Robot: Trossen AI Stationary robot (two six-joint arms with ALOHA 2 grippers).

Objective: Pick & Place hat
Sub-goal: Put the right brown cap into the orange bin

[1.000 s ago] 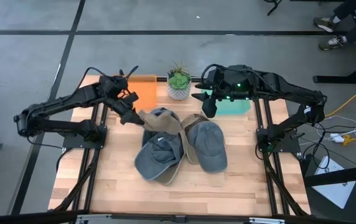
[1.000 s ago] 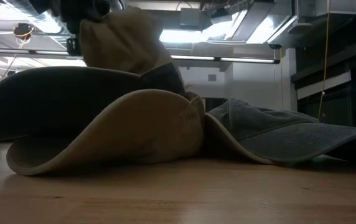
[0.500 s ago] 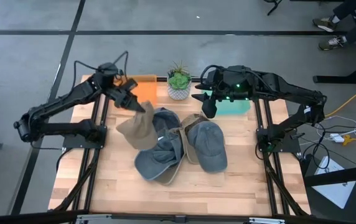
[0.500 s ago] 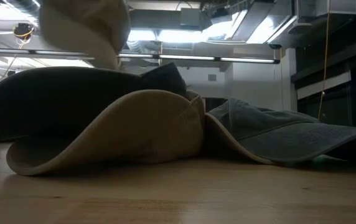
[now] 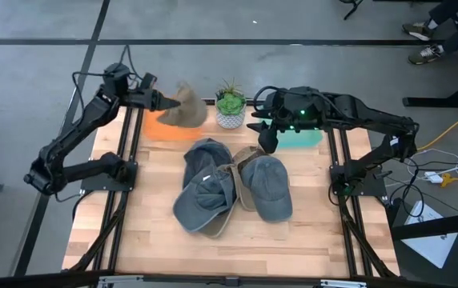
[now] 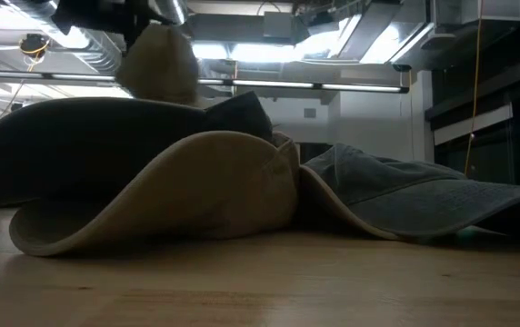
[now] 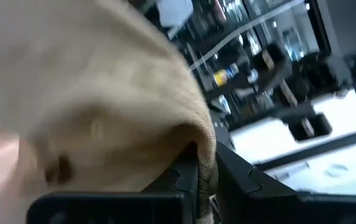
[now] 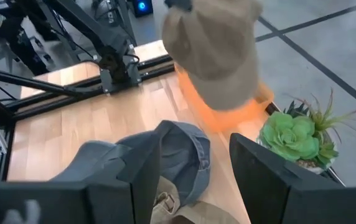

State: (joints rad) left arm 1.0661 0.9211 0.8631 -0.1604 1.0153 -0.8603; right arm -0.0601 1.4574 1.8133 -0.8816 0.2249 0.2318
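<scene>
A tan hat (image 5: 186, 112) hangs in the air over the orange mat (image 5: 158, 128) at the table's far left, with my left gripper (image 5: 165, 102) shut on it. In the low view the same hat (image 6: 155, 64) shows high above the pile. Two grey-blue hats (image 5: 205, 196) (image 5: 267, 188) and another tan hat (image 5: 241, 160) lie overlapping in the middle of the table. My right gripper (image 5: 267, 141) hovers open above the pile's far edge, in front of the teal mat (image 5: 303, 138), with nothing between its fingers. My left gripper pinches an edge of the tan hat (image 7: 205, 163) between its two shut fingers. The fingers are nearly level and come from the table's left. The hat is lifted clear, bunched and hanging past the fingertips above the orange mat.
A small potted plant (image 5: 230, 108) stands at the far edge between the two mats, close to the held hat. Metal frame rails (image 5: 125, 192) run along both sides of the wooden table. Bare wood lies at the near edge.
My left gripper has swung from the pile toward the table's far left corner and risen a little, still shut on the tan hat. The hat came off the pile, hung clear, and now is above the orange mat.
</scene>
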